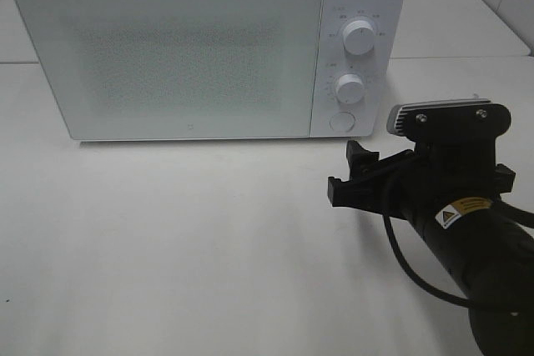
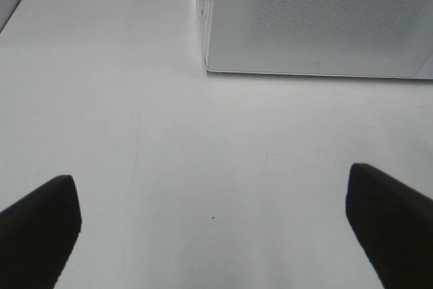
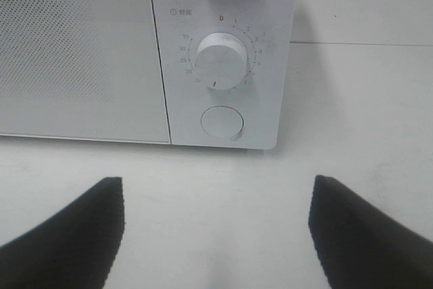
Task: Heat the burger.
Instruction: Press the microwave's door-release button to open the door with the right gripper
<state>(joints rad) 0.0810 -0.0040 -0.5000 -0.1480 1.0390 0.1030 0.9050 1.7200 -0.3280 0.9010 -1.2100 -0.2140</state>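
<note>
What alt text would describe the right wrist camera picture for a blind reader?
A white microwave seen close up: closed door, timer dial above a round button. Two black jaws stand open in the foreground over a white table.

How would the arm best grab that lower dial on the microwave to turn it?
Probably grip the lower dial by its round side wall, a finger on either side, coming straight at the microwave front. It stands out from the flat panel as a short cylinder, so only its rim offers opposite faces. The open right gripper faces it.
</note>
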